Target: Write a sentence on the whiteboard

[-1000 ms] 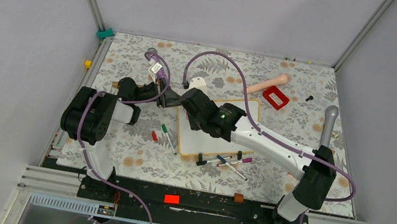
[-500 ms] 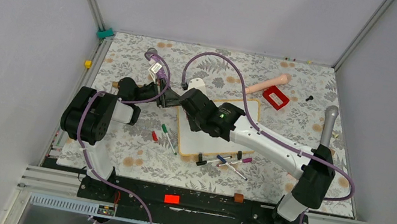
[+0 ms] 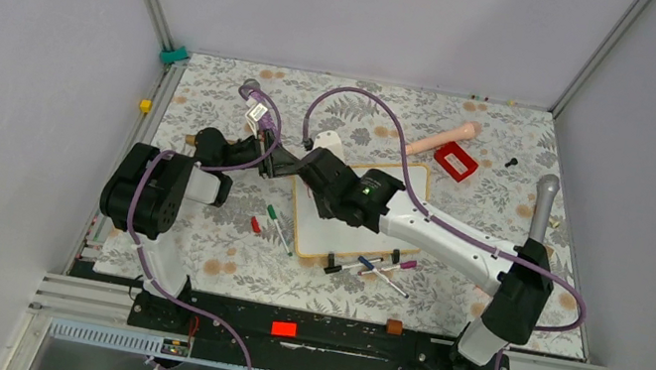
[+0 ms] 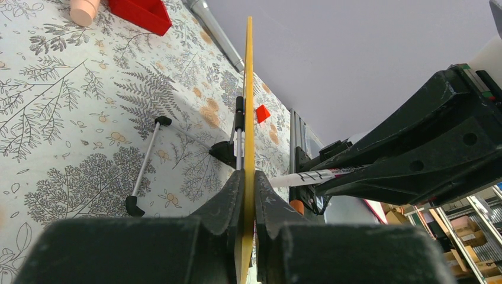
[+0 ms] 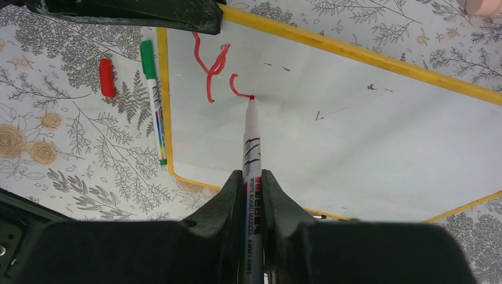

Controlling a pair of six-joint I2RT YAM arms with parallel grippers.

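From above, the whiteboard (image 3: 340, 237) is propped at a tilt above the floral worktop (image 3: 192, 253) between my two arms, just in front of the middle. My left hand (image 3: 287, 166) reaches to the board's far-left corner. My right hand (image 3: 318, 171) hangs over the same end, its black wrist covering much of the white surface. A green pen (image 3: 275, 225) and a red cap (image 3: 255, 224) lie just beside the board's left edge, a few loose pens (image 3: 371, 267) lie at its near edge, and a red box (image 3: 456, 161) sits well apart at the far right.

From my left wrist, the board shows edge-on as a thin yellow line. My left fingers (image 4: 228, 198) are shut tight on that edge, one on each face. To the right, my other hand holds a white marker (image 4: 311, 176) that points towards the board.

From my right wrist, my hand is closed on the marker's barrel, one finger pressed on each side. The marker's red tip touches the board near the upper-left corner. The sentence (image 5: 212, 65) is barely begun — one looping red letter and, just beside it, a short hooked stroke that ends at the tip. A few faint dark smudges mark the white surface further right.
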